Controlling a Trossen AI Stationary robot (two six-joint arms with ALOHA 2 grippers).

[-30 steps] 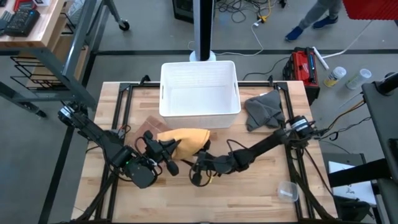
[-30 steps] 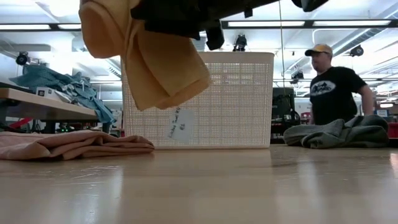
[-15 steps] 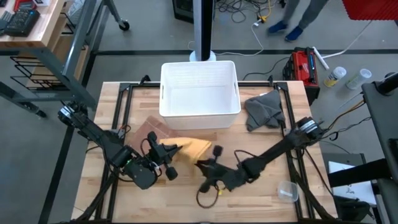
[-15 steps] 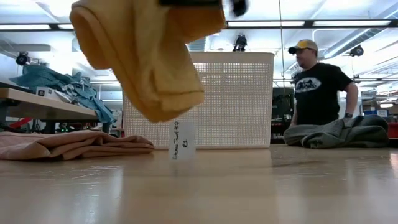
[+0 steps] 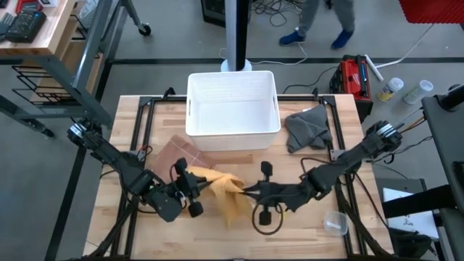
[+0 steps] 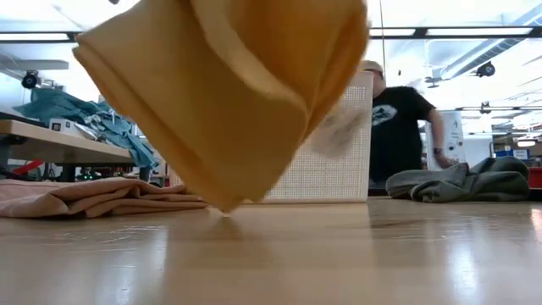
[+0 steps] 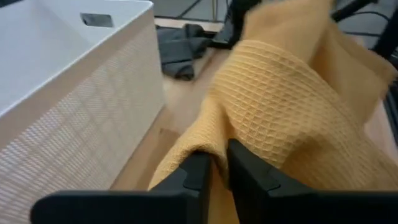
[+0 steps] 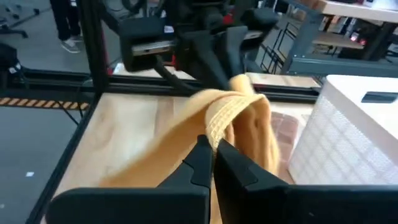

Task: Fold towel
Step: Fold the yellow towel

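A yellow waffle-weave towel (image 5: 223,194) hangs between my two grippers over the middle of the table, toward the near side. My left gripper (image 5: 194,187) is shut on its left end and my right gripper (image 5: 251,193) is shut on its right end. In the low view the towel (image 6: 229,93) sags in a bunched fold whose lowest tip (image 6: 224,207) comes down to about table height. Whether that tip touches the wood I cannot tell. My left gripper pinches a bunched fold of the towel (image 7: 214,146) between its two fingers, coming level from the table's left. Several layers gather at the fingers. The cloth swells away slack beyond them. My right gripper pinches a hemmed edge of the towel (image 8: 219,127) between its two fingers, coming level from the table's right. The towel droops slack from there toward my left gripper.
A white perforated basket (image 5: 233,101) stands at the far middle. A pink-brown towel (image 5: 176,152) lies folded left of it, and a grey towel (image 5: 306,127) lies crumpled at its right. A clear cup (image 5: 335,222) sits near the right front. A person (image 6: 398,127) moves behind the table.
My right gripper has gone toward the table's right edge with its end of the towel. My left gripper has shifted slightly toward the near edge. The towel has been drawn out between them and has come lower and nearer to the front edge.
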